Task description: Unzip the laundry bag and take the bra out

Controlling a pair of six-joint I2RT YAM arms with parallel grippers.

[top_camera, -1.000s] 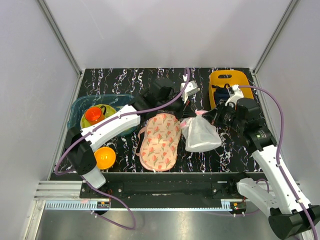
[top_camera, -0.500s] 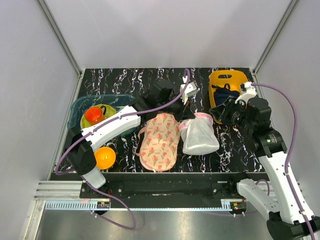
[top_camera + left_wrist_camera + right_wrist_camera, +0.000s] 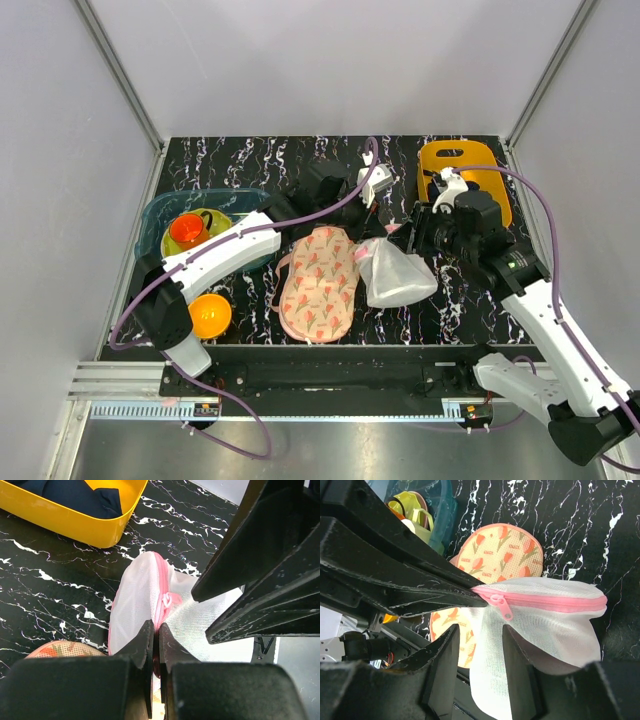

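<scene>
White mesh laundry bag (image 3: pixel 398 275) is hanging from the left gripper above the black marbled table (image 3: pixel 230 165), right of centre, near the right edge of the floral peach pad (image 3: pixel 320 282). The left gripper (image 3: pixel 155 636) is pinching the bag's pink zipper trim (image 3: pixel 555 601) at its end, with its jaws pressed together on it. The zipper pull (image 3: pixel 502 606) is hanging just beside that pinch, and the trim is running closed across the top of the bag. The right gripper (image 3: pixel 477 655) is hovering over the mesh below the pull with its jaws parted. Whether its fingers (image 3: pixel 440 665) are touching the mesh cannot be told. The bag's contents are not showing clearly through the mesh. A yellow tray (image 3: pixel 490 165) holding a navy garment (image 3: pixel 75 495) is sitting behind the bag. A teal tray (image 3: pixel 160 215) with an orange cup (image 3: pixel 187 230) is resting at the far left, with an orange bowl (image 3: pixel 209 316) in front of it.
</scene>
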